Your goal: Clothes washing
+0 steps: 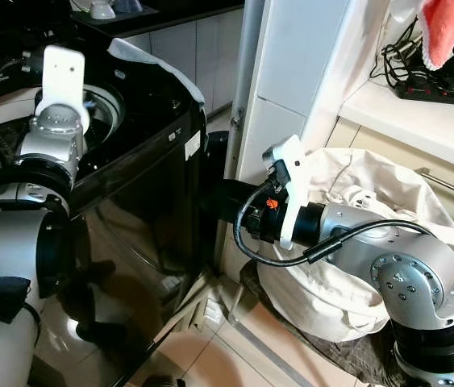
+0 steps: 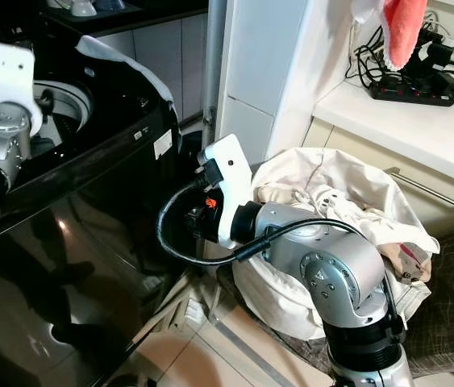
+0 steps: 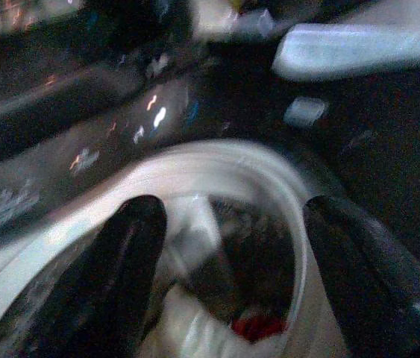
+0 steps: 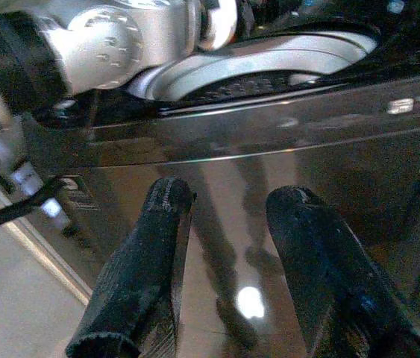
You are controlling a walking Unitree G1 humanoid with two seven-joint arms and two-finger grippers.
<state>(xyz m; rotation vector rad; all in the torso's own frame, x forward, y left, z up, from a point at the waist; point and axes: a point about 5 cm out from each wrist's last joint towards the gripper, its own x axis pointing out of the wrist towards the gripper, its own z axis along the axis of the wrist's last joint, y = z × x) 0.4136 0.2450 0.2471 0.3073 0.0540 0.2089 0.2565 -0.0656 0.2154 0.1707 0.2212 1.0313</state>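
A glossy black top-loading washing machine (image 1: 146, 185) stands at the left, its round drum opening (image 1: 102, 105) uncovered. My left arm (image 1: 53, 121) reaches over that opening. In the left wrist view my left gripper (image 3: 232, 209) hangs open above the drum, where white laundry (image 3: 195, 328) and a red piece (image 3: 258, 326) lie. My right arm (image 1: 347, 242) stretches from the cream laundry bag (image 1: 372, 185) toward the washer's side. In the right wrist view the right gripper (image 4: 230, 195) is open, holding nothing, and faces the shiny black side panel (image 4: 284, 149).
A white pillar (image 1: 291, 72) stands to the right of the washer. A white counter carries a power strip (image 1: 440, 85), with a red cloth (image 1: 440, 28) hanging above it. Below lie tiled floor (image 1: 235, 355) and a brown mat (image 2: 452, 298) under the bag.
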